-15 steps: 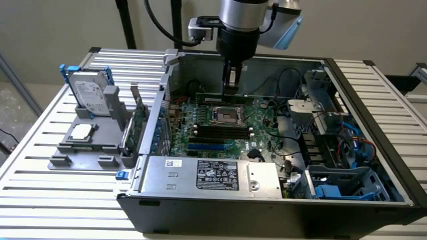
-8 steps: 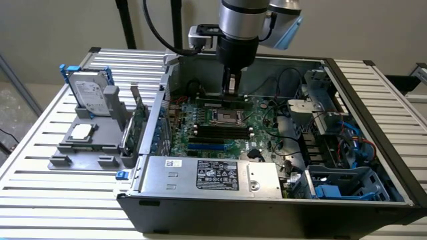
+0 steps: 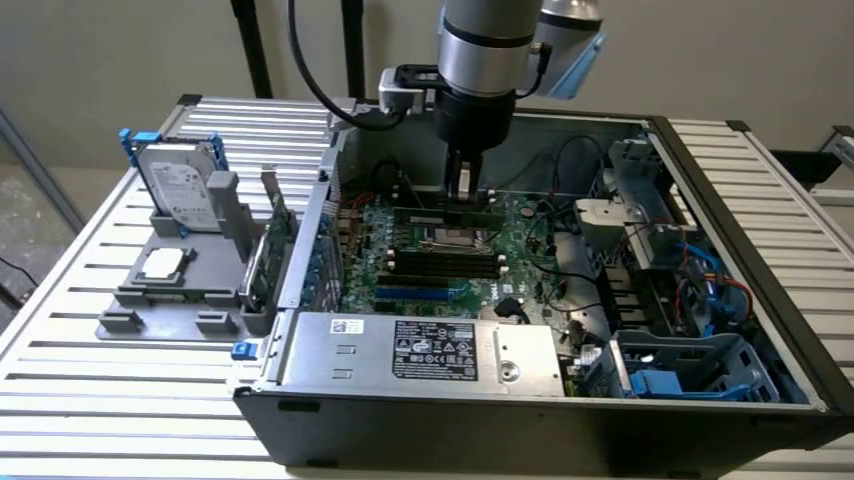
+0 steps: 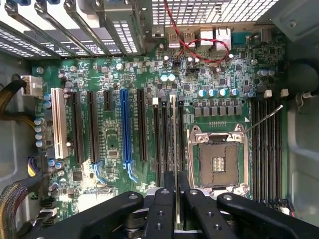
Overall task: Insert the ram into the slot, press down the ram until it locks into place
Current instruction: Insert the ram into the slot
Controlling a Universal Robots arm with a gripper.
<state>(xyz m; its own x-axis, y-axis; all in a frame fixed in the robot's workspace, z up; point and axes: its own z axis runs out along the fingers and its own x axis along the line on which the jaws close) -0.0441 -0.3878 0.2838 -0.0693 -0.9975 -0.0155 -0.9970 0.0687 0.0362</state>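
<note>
The claw [image 4: 176,175] pinched narrow on the ram [image 4: 173,139], held edge-down so it lines up along the slot [image 4: 170,107], upper centre of the exterior view, beside the processor socket [image 4: 219,162].

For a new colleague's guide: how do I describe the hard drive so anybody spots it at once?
Beside the open computer case, on the exterior view's left, a grey holder sits on the slatted table. The hard drive stands on end at its far end. Unlike the flat square chip and green card nearby, it is a silver box in a blue frame.
</note>
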